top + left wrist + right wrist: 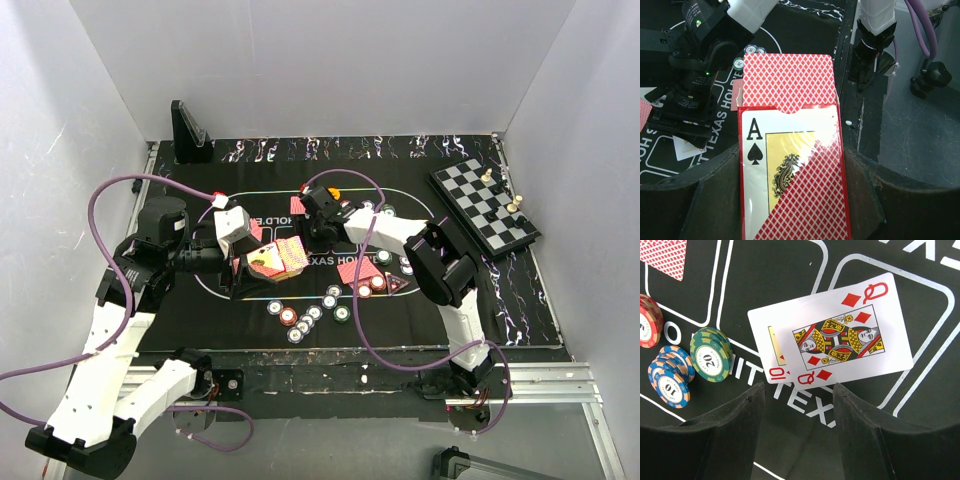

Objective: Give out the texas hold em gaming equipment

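Left hand [792, 167]: closed on a card box [790, 145], one finger flat against each long side. The box front shows an ace of spades. The red diamond-patterned flap [787, 80] is open and points away from the wrist. In the top view the box is over the black mat [790, 290], left of its centre.

Right hand [799, 395]: fingers parted, nothing between them, low over the mat and near the left hand.
- Just past the fingertips a queen of diamonds [845, 337] lies face up, partly covering a ten of diamonds [771, 350]. Both are flat on the mat across the printed white outlines.
- Left of these in the wrist view stand three chip stacks: a green stack [710, 355] marked 20, a blue-and-orange stack [670, 380] marked 10, and a red stack [647, 322] cut by the frame edge.
- A red-backed card [665, 255] lies face down at the top corner.

Top view: loose chips [305, 318] are clustered near the mat's near edge. A chessboard [485, 208] with pieces sits at the desk's [530, 300] far right.
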Tool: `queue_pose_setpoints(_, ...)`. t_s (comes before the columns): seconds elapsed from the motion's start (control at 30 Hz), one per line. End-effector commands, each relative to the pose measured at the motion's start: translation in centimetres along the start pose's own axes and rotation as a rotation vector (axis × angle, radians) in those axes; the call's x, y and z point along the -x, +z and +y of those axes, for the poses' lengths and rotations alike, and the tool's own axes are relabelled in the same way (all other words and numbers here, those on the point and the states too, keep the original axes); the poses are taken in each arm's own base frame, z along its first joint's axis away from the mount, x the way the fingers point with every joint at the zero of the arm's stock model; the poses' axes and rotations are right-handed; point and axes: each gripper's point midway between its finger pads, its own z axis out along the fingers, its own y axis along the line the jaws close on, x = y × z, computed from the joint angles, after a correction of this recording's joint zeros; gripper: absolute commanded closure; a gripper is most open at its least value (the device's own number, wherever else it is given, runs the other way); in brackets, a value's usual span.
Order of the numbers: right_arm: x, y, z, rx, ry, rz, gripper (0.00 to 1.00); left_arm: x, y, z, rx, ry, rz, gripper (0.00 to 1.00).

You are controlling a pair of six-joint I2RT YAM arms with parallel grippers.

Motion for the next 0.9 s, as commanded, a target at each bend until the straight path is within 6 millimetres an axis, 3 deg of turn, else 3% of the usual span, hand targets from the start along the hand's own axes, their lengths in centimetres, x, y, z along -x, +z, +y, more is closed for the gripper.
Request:
queue_pose_setpoints(0.0, 0.6, -1.0, -0.3, -0.027, -0.019, -0.001, 0.36, 1.3, -0.3, -0.3, -0.006, 0.035, -0.038, 1.00)
queue_pose_setpoints(0.13, 3.0, -1.6, 2.3, 0.037, -0.047, -0.040, 0.36, 1.2, -0.3, -0.2, 0.000, 0.034, -0.035, 1.00)
queue_pose_setpoints(0.2, 3.5, -1.2, 2.2, -0.008, -0.076, -0.062, 0.36, 1.3, -0.3, -0.2, -0.001, 0.035, -0.035, 1.00)
queue_pose_setpoints(0.47, 2.5, 1.8, 3.1, 0.059, -0.059, -0.008, 0.36, 1.0, -0.2, 0.0, 0.003, 0.038, -0.035, 1.00)
queue_pose_setpoints(0.67, 1.5, 1.6, 5.0, 0.114, -0.079, -0.001, 0.36, 0.8, -0.1, 0.0, 0.004, 0.035, -0.032, 1.00)
queue_pose_setpoints(0.87, 0.5, 2.3, 5.2, 0.115, -0.078, 0.027, 0.36, 0.7, 0.0, 0.1, 0.004, 0.030, -0.034, 1.00)
